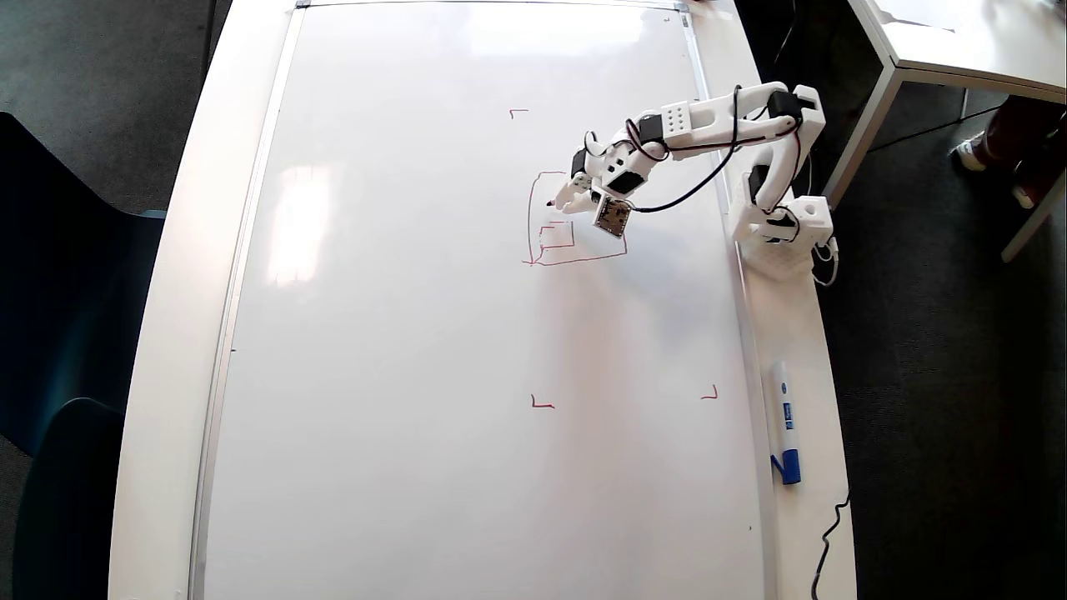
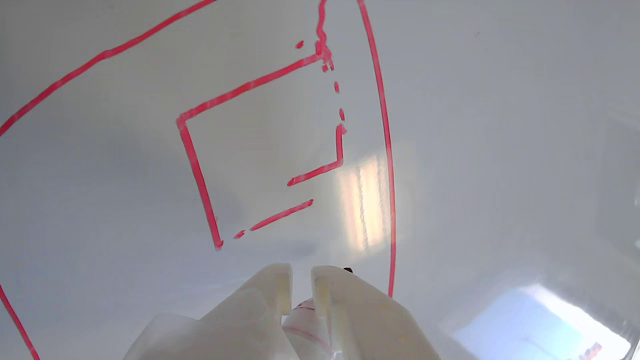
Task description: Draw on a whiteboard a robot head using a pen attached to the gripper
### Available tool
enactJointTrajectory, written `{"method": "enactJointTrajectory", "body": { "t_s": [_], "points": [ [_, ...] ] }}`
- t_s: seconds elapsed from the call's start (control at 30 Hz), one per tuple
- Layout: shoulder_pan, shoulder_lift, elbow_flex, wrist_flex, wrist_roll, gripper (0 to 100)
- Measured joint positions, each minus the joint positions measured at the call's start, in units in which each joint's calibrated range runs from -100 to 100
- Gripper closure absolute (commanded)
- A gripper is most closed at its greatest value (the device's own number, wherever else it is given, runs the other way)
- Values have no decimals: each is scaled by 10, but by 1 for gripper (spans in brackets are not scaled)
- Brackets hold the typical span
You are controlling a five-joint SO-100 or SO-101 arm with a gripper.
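The whiteboard lay flat on a white table, filling most of the overhead view, with small red corner marks scattered on it. The white arm stood on its base at the right edge of the board and reached left over the upper right part of it. The gripper hung over the left side of the unfinished robot head, a thin red outline with a rounded left side and a bottom line, and a small, partly drawn square inside it.

In the wrist view the two pale fingers rose from the bottom edge, nearly closed with only a narrow gap between them, and the pen sat clamped in that gap, its white body with a red ring just visible. The pen's tip just peeked out past the right finger there; in the overhead view a dark tip showed just left of the claw, close to the outline's left line. Whether it touched the board could not be told.

The small square ahead of the claw had broken, dotted strokes on one side, and the long outer line ran past it.

A second marker with a blue cap lay on the table beside the board's right frame, well apart from the arm
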Motion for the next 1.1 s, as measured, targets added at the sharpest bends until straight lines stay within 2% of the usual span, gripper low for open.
{"method": "enactJointTrajectory", "body": {
  "t_s": [1.1],
  "points": [
    [2, 0, 26, -28, 0, 99]
  ]
}}
